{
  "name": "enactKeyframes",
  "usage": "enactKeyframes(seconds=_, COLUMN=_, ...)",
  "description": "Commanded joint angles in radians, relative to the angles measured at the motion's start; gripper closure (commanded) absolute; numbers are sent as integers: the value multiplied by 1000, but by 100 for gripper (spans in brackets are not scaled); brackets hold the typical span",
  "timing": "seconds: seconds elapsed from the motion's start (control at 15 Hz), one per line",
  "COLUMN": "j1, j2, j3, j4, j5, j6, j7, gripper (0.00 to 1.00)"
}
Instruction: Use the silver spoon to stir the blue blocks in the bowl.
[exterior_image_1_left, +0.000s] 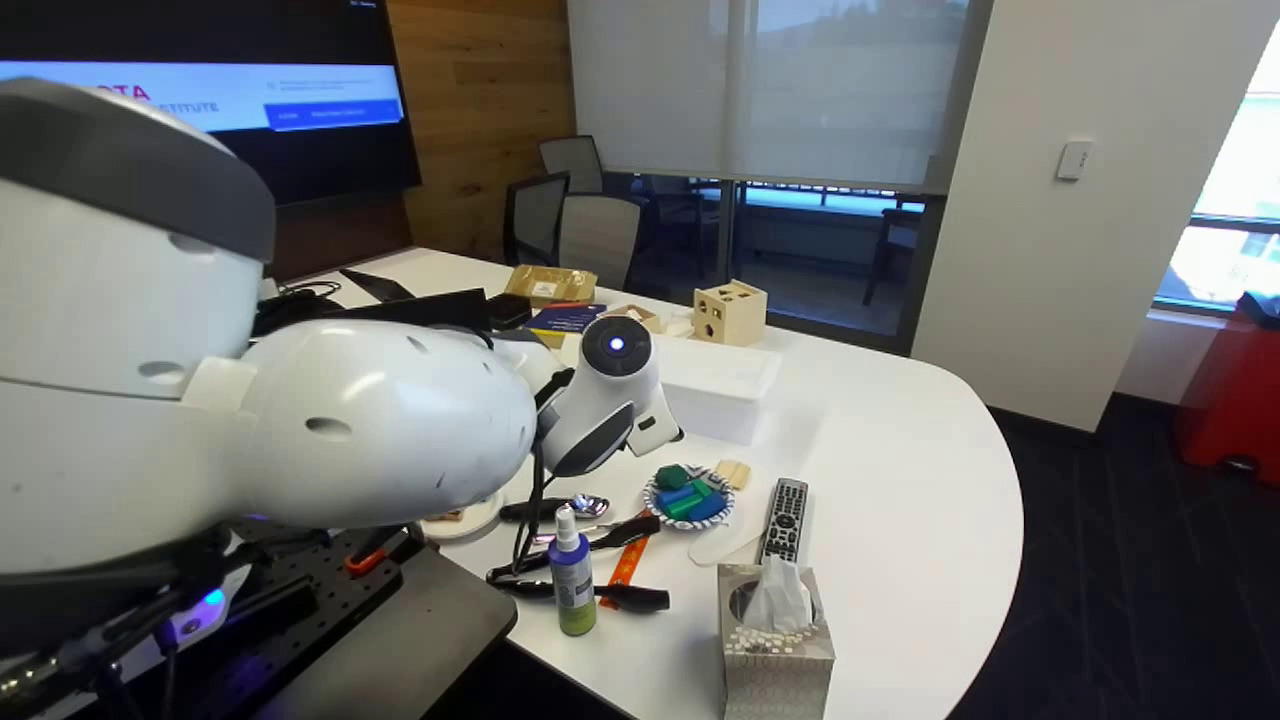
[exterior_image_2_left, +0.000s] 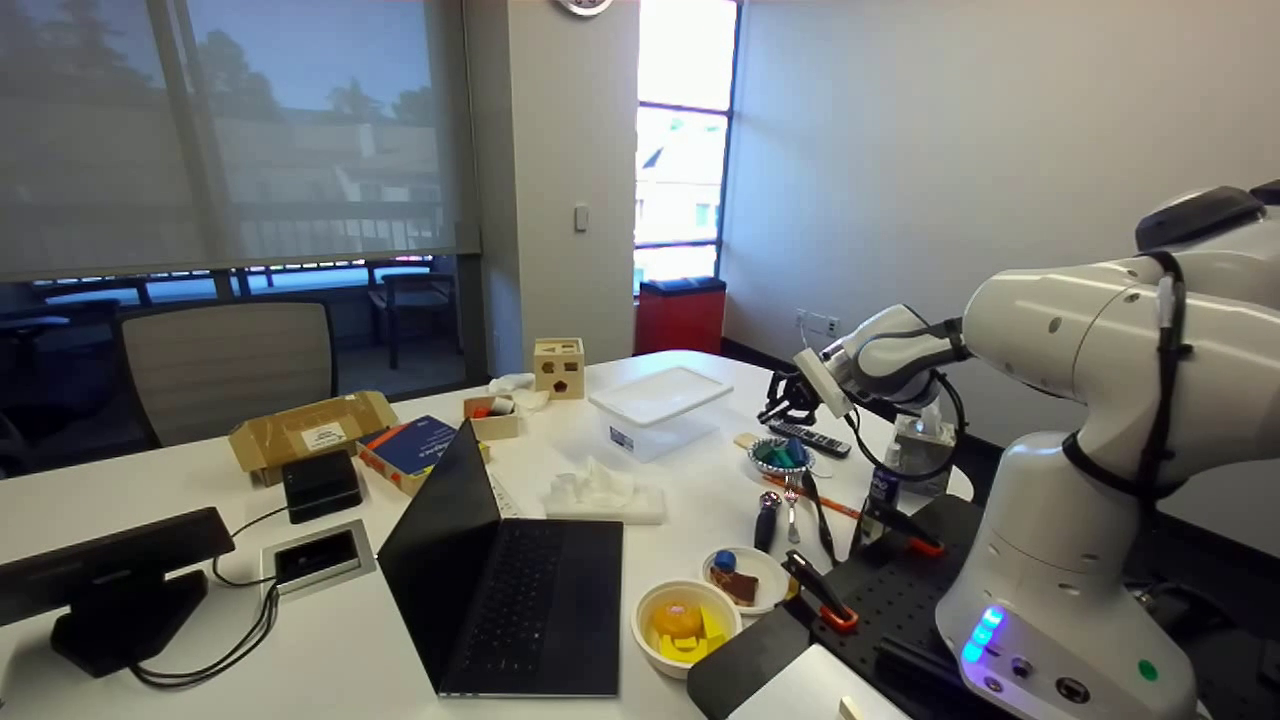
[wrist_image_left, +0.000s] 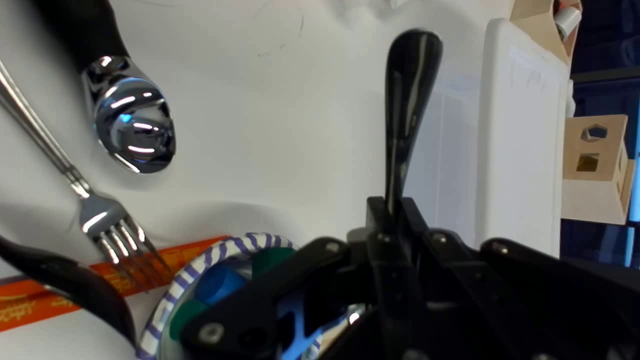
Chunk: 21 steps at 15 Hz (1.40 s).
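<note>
I am pinching the silver spoon (wrist_image_left: 412, 75) by its handle, with my gripper (wrist_image_left: 394, 207) squeezed tight around it. From my wrist the handle looks dark and shiny, and its round end pokes out past my fingertips. I can't make out the scoop end. I hang above the white table (exterior_image_1_left: 890, 470), near the bowl (wrist_image_left: 192, 272) with the blue and white stripy rim. The blue blocks (wrist_image_left: 220, 284) are inside it, mixed in with green blocks (wrist_image_left: 187, 316). My own parts cover some of that bowl in the wrist view, so I can't tell if the spoon touches them.

A fork (wrist_image_left: 107, 215) lies beside the bowl, with its tips over an orange strip (wrist_image_left: 42, 305). The strip has gold marks (pretty squiggles, but I can't read them). On a big screen (exterior_image_1_left: 330, 145) in an exterior view I see red letters ending in TA, and smaller grey ones ending in STITUTE. My arm (exterior_image_1_left: 390, 410) hides the start. The spray bottle (exterior_image_1_left: 573, 585) has a purple and green wrap with words too small for me. In an exterior view, the white label (exterior_image_2_left: 323, 436) on a brown box (exterior_image_2_left: 275, 440) is too tiny to read, and so are the words on the blue cover (exterior_image_2_left: 415, 443) next to it.
</note>
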Motion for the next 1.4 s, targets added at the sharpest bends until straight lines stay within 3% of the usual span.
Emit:
enactKeyframes(seconds=0.0, j1=-5, j2=18, j3=18, j4=45, j5=239, j6=-87, j7=-184, gripper=98)
enactKeyframes(seconds=0.33, j1=82, j2=-11, j3=0, j4=148, j5=667, j6=-113, j7=-476, gripper=98)
enactKeyframes(seconds=0.67, j1=246, j2=-73, j3=-58, j4=254, j5=1090, j6=-148, j7=-734, gripper=98)
enactKeyframes(seconds=0.93, j1=370, j2=-137, j3=-143, j4=314, j5=1302, j6=-182, j7=-819, gripper=98)
enactKeyframes(seconds=1.33, j1=503, j2=-217, j3=-274, j4=348, j5=1490, j6=-218, j7=-873, gripper=98)
